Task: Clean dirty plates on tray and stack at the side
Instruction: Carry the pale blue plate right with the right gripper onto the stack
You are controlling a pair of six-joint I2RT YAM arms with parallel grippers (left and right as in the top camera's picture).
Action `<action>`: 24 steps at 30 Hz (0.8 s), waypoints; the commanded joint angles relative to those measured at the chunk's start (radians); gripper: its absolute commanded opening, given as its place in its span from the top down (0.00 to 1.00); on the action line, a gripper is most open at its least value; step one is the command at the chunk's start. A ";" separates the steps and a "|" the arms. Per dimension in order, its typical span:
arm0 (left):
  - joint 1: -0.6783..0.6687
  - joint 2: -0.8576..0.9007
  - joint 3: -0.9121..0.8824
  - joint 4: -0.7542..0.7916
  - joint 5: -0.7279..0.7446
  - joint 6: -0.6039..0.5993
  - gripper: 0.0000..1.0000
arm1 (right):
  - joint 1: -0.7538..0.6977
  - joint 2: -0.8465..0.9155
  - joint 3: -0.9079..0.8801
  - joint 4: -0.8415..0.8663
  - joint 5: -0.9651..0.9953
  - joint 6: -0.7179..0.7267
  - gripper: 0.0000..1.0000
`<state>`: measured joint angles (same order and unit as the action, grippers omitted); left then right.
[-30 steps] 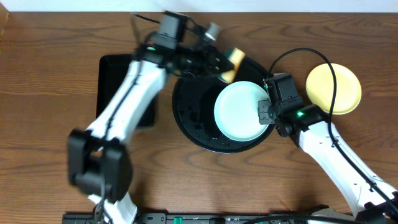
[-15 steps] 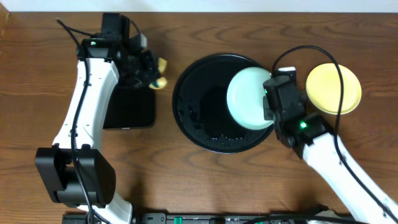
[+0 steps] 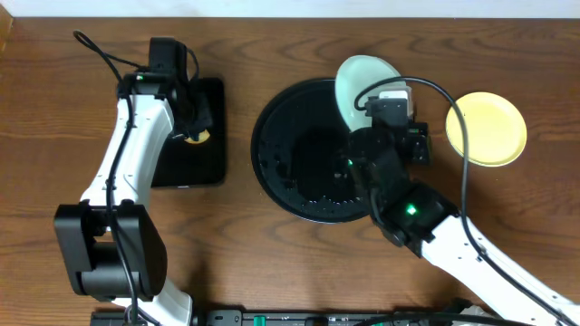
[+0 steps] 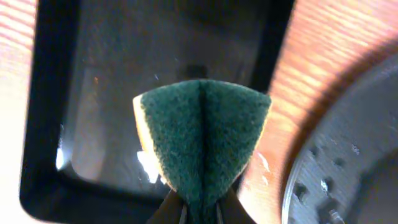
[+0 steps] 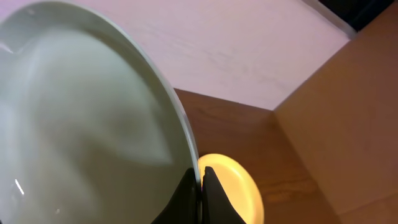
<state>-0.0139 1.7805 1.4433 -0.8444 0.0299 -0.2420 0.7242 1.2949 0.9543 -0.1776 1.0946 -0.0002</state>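
Lifted off the tray, the mint plate now hangs tilted, its rim pinched in the right gripper; the left gripper clamps the sponge. Stacking seems underway: next it needs levelling onto the yellow plate

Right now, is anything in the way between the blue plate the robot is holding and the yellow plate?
Nothing visible is. The right fingers pinch the mint plate by its rim, tilted up over the far edge of the round tray. Only bare table lies between it and the yellow plate.
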 commanded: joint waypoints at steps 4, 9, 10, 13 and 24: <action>0.002 0.015 -0.069 0.095 -0.111 0.024 0.93 | -0.024 0.058 0.008 0.017 -0.140 -0.030 0.99; 0.002 0.015 -0.116 0.153 -0.145 0.024 0.92 | -0.077 0.059 0.008 0.037 -0.164 0.044 0.99; 0.002 0.015 -0.126 0.163 -0.153 0.024 0.92 | -0.083 0.059 0.008 0.048 -0.165 0.043 0.99; 0.002 0.015 -0.137 0.179 -0.155 0.025 0.92 | -0.102 0.059 0.008 0.058 -0.182 0.036 0.99; 0.002 0.015 -0.142 0.187 -0.155 0.029 0.92 | -0.581 0.053 0.008 -0.096 -0.804 0.268 0.99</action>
<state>-0.0139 1.7805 1.3018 -0.6605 -0.1070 -0.2302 0.3088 1.3548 0.9543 -0.2634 0.6128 0.1520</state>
